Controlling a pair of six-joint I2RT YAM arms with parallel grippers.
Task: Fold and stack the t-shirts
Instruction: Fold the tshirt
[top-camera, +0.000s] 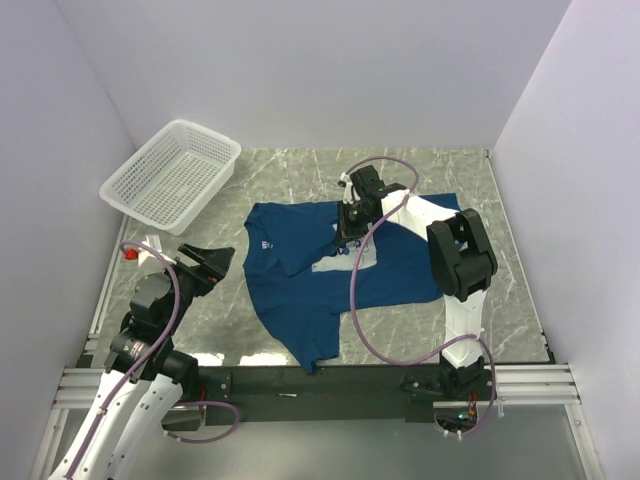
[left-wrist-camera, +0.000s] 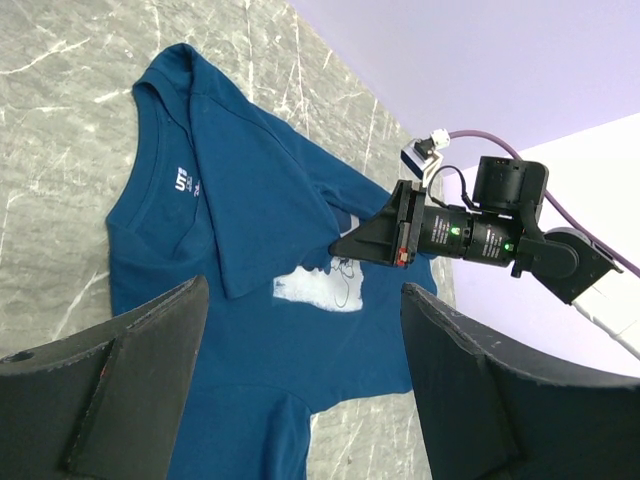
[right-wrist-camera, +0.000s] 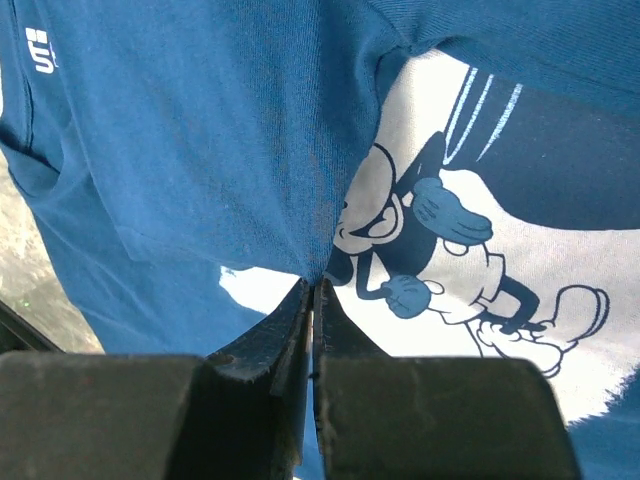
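Your right gripper has its jaws pressed together, with only a hairline slit between them. They pinch the corner of a folded-over flap of the dark blue t-shirt. The flap's lower edge runs straight into the fingertips, and the cloth creases toward them. The grip point sits at the edge of the pale chest print, just beside the cartoon mouse's head, and the flap covers part of that print.

The t-shirt lies spread on the marble-patterned table, centre to right, directly under your right arm.

Your left gripper has its jaws wide apart and holds nothing. It hangs above the table to the left of the garment, clear of it, with its fingers aimed toward the shirt.

A white mesh basket stands at the far left, apart from the shirt.
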